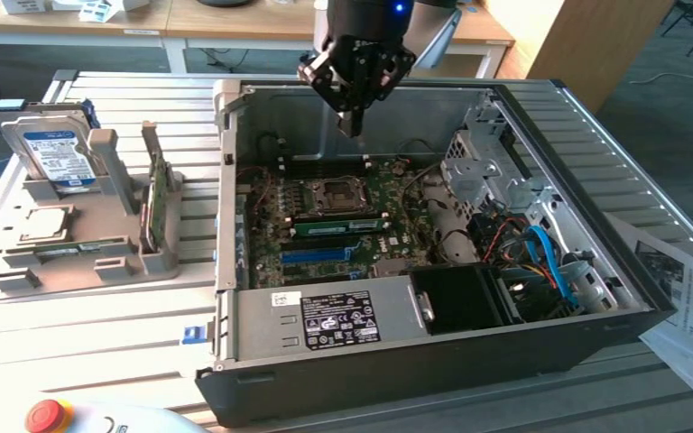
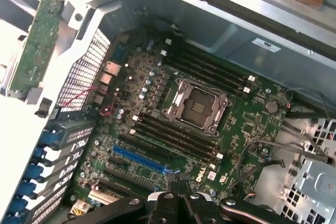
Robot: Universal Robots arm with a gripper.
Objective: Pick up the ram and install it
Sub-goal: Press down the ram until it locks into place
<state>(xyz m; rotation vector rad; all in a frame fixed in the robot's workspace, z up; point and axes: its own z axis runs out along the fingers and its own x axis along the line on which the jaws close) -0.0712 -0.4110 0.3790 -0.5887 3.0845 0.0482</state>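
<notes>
Open computer case [image 1: 587,298] holds motherboard [image 1: 346,230] with ram [image 1: 340,227] seated.

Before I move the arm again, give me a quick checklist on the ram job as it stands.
1. Pincer shut, nothing seen in it: ok.
2. Pincer above the open case, clear of its walls: ok.
3. Motherboard slots exposed: ok.
4. Green stick lies along the slots by the CPU socket; fully seated: cannot tell.
5. Green board upright in the gray holder: ok.
</notes>
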